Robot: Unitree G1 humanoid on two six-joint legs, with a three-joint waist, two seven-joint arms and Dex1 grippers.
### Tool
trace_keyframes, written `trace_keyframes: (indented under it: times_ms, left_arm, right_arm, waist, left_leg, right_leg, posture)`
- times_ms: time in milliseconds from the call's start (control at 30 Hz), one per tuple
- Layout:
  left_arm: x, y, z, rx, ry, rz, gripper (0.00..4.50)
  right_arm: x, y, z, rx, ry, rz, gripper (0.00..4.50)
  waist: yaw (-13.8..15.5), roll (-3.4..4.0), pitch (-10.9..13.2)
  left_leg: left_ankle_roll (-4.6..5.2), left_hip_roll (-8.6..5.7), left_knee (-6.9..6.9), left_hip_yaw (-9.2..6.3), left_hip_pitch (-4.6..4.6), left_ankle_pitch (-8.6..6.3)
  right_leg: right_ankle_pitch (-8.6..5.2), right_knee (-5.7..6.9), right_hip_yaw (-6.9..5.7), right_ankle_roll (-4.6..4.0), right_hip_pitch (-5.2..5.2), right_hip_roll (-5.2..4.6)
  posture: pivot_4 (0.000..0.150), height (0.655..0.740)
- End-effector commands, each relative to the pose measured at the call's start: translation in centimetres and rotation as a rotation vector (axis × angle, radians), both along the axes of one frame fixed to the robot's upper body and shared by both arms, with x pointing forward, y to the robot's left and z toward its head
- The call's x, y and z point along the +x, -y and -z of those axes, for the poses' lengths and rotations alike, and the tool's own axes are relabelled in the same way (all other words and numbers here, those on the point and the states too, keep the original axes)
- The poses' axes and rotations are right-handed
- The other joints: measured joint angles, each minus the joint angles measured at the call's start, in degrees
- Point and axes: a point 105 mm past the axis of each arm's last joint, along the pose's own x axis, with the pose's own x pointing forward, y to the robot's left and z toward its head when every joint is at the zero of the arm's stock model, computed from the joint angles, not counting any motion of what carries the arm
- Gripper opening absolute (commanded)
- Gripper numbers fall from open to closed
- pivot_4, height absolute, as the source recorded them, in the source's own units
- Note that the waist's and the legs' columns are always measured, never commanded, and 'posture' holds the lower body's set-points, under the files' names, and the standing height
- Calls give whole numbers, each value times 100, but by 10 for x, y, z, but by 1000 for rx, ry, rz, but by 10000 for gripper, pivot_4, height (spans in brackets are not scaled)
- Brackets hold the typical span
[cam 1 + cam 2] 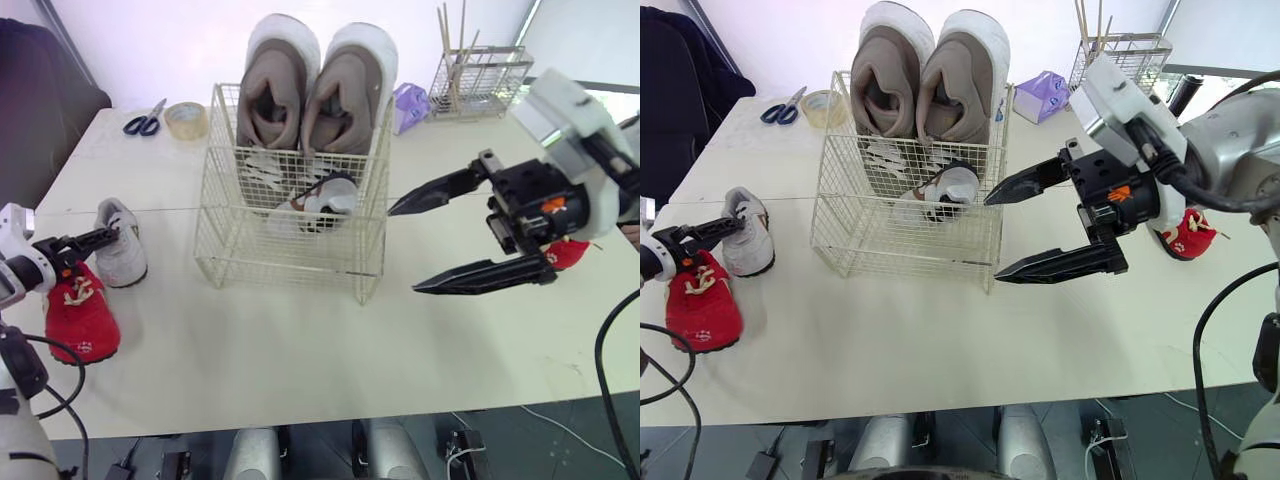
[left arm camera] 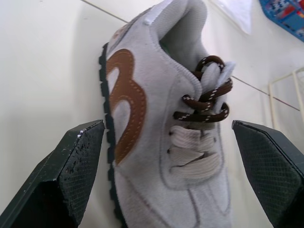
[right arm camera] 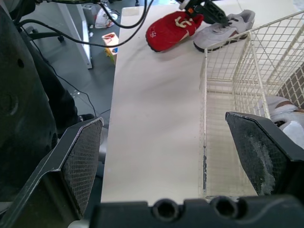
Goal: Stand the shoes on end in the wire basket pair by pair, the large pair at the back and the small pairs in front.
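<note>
The cream wire basket (image 1: 228, 238) stands mid-table. A large tan pair (image 1: 315, 85) stands on end at its back, and one small grey shoe (image 1: 325, 200) sits in its front part. Its mate, a grey shoe with brown laces (image 2: 166, 118), lies on the table at the left. My left gripper (image 1: 98, 238) is open, one finger on each side of that shoe's middle. A red shoe (image 1: 82, 315) lies just in front of it. My right gripper (image 1: 402, 250) hangs open and empty just right of the basket. A second red shoe (image 1: 1185, 235) lies behind it.
Along the back of the table are blue-handled scissors (image 1: 145, 118), a tape roll (image 1: 186, 120), a purple pack (image 1: 408, 105) and a wire rack with sticks (image 1: 478, 80). Bare tabletop (image 1: 300, 350) runs in front of the basket to the front edge.
</note>
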Motion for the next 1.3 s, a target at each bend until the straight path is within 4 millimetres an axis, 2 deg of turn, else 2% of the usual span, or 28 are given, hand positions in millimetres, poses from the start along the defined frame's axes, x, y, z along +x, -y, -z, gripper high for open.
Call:
trace_keyframes:
  times_ms: [33,200,400,500,633,733,767,800,900,1000,1100,1167,1233,1300]
  left_arm:
    - [-4,-9,8,18,-41,-66,44378]
    - [10,9,22,31,-93,-52,44378]
    - [26,31,40,22,-124,-51,44378]
    - [24,31,54,46,-165,-70,36149]
    - [22,33,58,44,-175,-55,16554]
    - [20,31,51,25,-154,-43,4835]
    - [20,26,45,22,-130,-54,1717]
    - [20,22,38,20,-103,-65,730]
    - [19,10,15,16,-19,-84,730]
    - [20,1,-21,24,101,-69,730]
    - [23,-8,-70,106,301,-55,730]
    - [20,-7,-114,216,512,-18,730]
    - [15,1,-141,246,625,28,730]
    - [6,18,-174,293,765,57,730]
  right_arm:
    - [-5,4,-8,3,41,-6,45000]
    - [-16,2,-18,-2,22,-60,45000]
    - [-13,2,-16,-24,42,-26,45000]
    - [-12,1,-17,-17,47,-17,45000]
    - [-12,0,-19,-8,50,-7,45000]
    - [-10,-1,-18,4,57,9,45000]
    - [-8,-1,-18,8,61,15,45000]
    - [-7,-1,-17,12,63,19,45000]
    - [-5,-1,-17,30,71,27,45000]
    - [-2,0,-20,58,100,37,45000]
    - [5,3,-29,101,179,68,45000]
    - [9,2,-38,153,251,85,45000]
    - [10,1,-37,175,267,91,45000]
    - [11,0,-29,166,238,104,45000]
  waist:
    - [1,0,0]
    - [56,3,-2]
    - [142,26,-23]
    - [122,36,-30]
    - [-14,38,-32]
    - [-30,38,-32]
    - [-29,38,-32]
    - [-30,38,-32]
    - [-44,32,-31]
    - [-43,16,-27]
    - [-15,-1,-20]
    - [3,-26,-21]
    - [31,-62,-23]
    - [22,-72,-25]
  left_leg:
    - [0,0,0,-1,0,0]
    - [0,-1,1,-2,1,0]
    - [-1,-7,3,-13,9,0]
    - [0,-9,3,-12,10,0]
    - [0,-5,-1,-10,10,0]
    - [0,-1,-4,-5,12,0]
    - [0,1,-4,-1,12,0]
    - [0,1,-4,1,12,0]
    - [0,2,-4,3,11,0]
    - [0,6,-4,3,6,0]
    - [-1,8,-4,3,-6,0]
    - [-2,8,-4,4,-9,0]
    - [-6,8,-3,2,-13,3]
    - [-7,7,0,-1,-13,3]
  right_leg:
    - [0,0,0,0,0,0]
    - [-1,1,-1,-1,4,-2]
    - [-2,0,0,-4,13,-9]
    - [-1,1,2,-2,13,-9]
    - [1,1,2,2,11,1]
    - [0,2,2,6,9,7]
    - [0,2,1,6,9,9]
    - [-1,2,1,6,9,9]
    - [-1,1,2,6,7,9]
    - [-1,3,1,6,-1,13]
    - [-1,5,0,6,-13,14]
    - [0,4,-2,6,-14,13]
    - [0,3,-5,3,-13,11]
    - [0,-2,-6,2,-5,4]
  posture:
    - [1500,7400]
    - [1500,7400]
    - [1500,7400]
    - [1500,7400]
    - [1500,7400]
    - [1500,7400]
    - [1500,7400]
    - [1500,7400]
    - [1500,7400]
    - [1500,7400]
    - [1500,7400]
    - [1500,7400]
    - [1500,7400]
    - [1500,7400]
